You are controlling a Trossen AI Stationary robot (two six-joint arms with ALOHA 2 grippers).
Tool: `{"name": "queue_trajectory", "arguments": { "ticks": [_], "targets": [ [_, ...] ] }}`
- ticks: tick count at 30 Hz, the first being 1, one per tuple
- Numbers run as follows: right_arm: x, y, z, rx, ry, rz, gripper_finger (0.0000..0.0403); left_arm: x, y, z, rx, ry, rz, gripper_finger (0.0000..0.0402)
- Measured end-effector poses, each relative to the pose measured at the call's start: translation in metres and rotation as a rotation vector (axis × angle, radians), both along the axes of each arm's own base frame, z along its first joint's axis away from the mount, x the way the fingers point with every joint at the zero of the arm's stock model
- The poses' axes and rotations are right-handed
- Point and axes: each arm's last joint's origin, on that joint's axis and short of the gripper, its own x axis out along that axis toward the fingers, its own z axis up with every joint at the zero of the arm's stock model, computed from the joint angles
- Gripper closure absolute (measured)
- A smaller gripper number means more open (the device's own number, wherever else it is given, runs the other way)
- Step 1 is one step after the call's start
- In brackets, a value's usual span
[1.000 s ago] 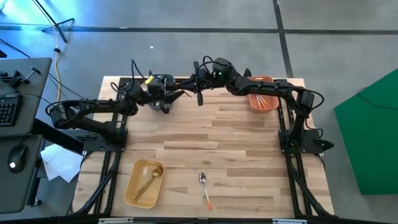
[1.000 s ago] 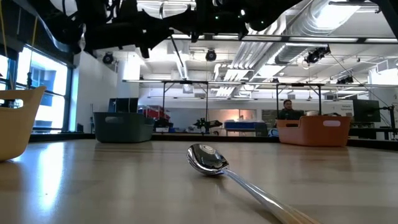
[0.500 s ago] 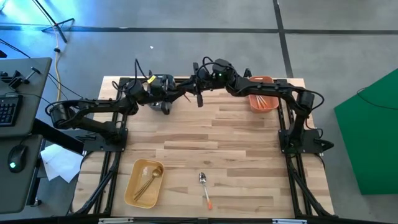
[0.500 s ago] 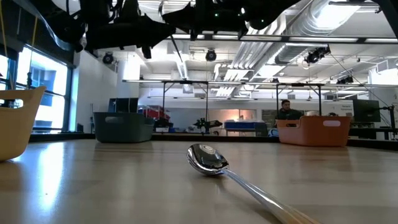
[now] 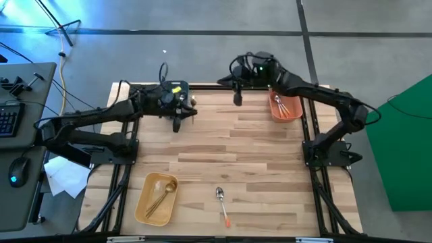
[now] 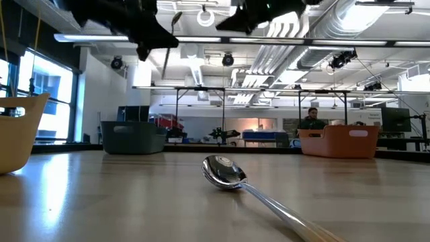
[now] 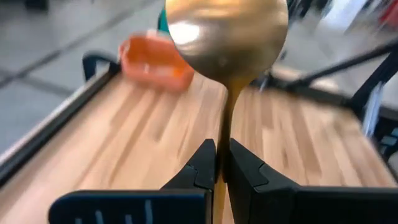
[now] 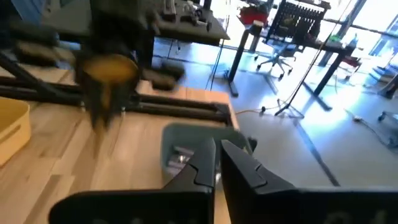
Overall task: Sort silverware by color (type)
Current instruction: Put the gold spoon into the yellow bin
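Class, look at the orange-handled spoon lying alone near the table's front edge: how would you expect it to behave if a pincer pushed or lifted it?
The spoon looks like rigid polished metal, so it probably stays stiff. Its shiny rounded bowl rests on the wood, so a push would likely rock or spin it. The thin handle lies flat on the table, so gripping it may be fiddly and slippery.

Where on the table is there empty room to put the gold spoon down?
The wide wood middle, between the left claw holding the gold spoon and the loose spoon, is bare. So is the stretch right of that spoon. It is crowded at the yellow bin, the orange bin, and the far edge under the right claw.
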Motion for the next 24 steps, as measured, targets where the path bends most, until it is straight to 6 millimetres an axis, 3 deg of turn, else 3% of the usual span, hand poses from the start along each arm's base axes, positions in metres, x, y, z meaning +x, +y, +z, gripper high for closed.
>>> {"name": "queue_trajectory", "arguments": {
  "ticks": [5, 9, 12, 16, 24],
  "targets": [
    [-0.018, 0.000, -0.057, 0.037, -0.070, -0.013, 0.0400, -0.002, -0.031, 0.020, -0.057, 0.215, 0.045, 0.0396],
    [-0.035, 0.011, -0.098, 0.103, -0.172, -0.021, 0.0401, -0.004, -0.054, 0.032, -0.183, 0.361, 0.077, 0.0396],
    [-0.047, 0.024, -0.118, 0.128, -0.231, -0.006, 0.0402, -0.003, -0.070, 0.039, -0.305, 0.469, 0.099, 0.0396],
    [-0.060, 0.036, -0.137, 0.144, -0.243, 0.014, 0.0402, 0.002, -0.096, 0.042, -0.441, 0.615, 0.163, 0.0396],
    [-0.069, 0.043, -0.133, 0.141, -0.255, 0.017, 0.0403, 0.005, -0.160, 0.030, -0.731, 0.840, 0.291, 0.0396]
  ]
}}
